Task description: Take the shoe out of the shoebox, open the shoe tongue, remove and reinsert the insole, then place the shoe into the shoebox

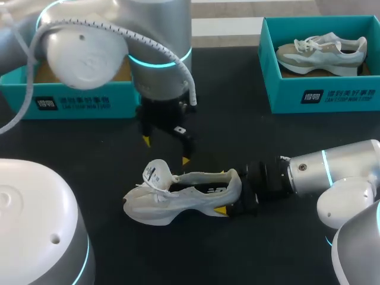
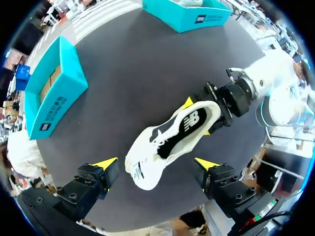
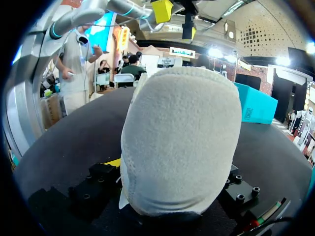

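Shoe (image 1: 184, 199) rests on the black table (image 1: 237, 136), toe toward my left, with its heel clamped between the fingers of my right tool (image 1: 230, 199). My left tool (image 1: 166, 150) hangs just above the tongue end, fingers spread wide and touching nothing. I note a teal shoebox (image 1: 71, 101) at far left and a second shoebox (image 1: 320, 98) at far right holding another sneaker (image 1: 320, 53).
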Available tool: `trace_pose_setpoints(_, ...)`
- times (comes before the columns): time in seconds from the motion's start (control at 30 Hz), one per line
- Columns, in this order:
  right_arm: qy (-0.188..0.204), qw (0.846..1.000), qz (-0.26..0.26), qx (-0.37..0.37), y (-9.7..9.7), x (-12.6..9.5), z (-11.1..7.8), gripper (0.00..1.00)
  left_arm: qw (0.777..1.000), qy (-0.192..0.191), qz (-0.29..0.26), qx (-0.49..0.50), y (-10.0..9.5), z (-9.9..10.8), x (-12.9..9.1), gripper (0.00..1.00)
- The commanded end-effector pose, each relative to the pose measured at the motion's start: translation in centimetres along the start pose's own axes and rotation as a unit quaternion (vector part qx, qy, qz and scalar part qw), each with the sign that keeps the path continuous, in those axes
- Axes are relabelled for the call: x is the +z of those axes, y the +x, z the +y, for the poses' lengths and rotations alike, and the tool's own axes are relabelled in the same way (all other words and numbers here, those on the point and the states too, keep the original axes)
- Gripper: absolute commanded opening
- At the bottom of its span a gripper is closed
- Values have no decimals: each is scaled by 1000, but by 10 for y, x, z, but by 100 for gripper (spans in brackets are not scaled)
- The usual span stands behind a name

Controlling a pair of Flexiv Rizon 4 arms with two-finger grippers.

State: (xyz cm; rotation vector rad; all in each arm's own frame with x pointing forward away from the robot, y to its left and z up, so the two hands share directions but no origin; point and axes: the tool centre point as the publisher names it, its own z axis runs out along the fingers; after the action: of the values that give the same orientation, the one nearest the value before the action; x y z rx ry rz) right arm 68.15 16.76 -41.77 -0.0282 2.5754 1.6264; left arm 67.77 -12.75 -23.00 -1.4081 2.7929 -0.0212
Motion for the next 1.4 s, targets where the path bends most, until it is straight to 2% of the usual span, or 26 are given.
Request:
trace_pose_setpoints(0.03,2,1000,0,0,-2,2,-3,0,880,89,63,463,15,-18,-4,100)
trace_pose_setpoints(0.07,2,1000,0,0,-2,2,-3,0,872,92,70,475,19,-20,-5,100)
trace_pose_setpoints(0.1,2,1000,0,0,-2,2,-3,0,868,95,69,483,22,-21,-6,86)
trace_pose_setpoints(0.13,2,1000,0,0,-2,2,-3,0,859,100,78,496,27,-22,-6,30)
trace_pose_setpoints(0.17,2,1000,0,0,-2,2,-3,0,853,104,84,505,29,-23,-7,0)
trace_pose_setpoints(0.43,2,1000,0,0,-2,2,-3,0,808,115,133,562,46,-27,-2,0)
trace_pose_setpoints(0.7,2,1000,0,0,-2,2,-3,0,794,60,151,586,65,-27,38,0)
trace_pose_setpoints(0.8,2,1000,0,0,-2,2,-3,0,792,46,152,590,68,-25,47,0)
trace_pose_setpoints(0.97,2,1000,0,0,-2,2,-3,0,802,5,135,582,69,-22,64,0)
trace_pose_setpoints(1.4,2,1000,0,0,-2,2,-3,0,802,5,135,582,69,-22,64,0)
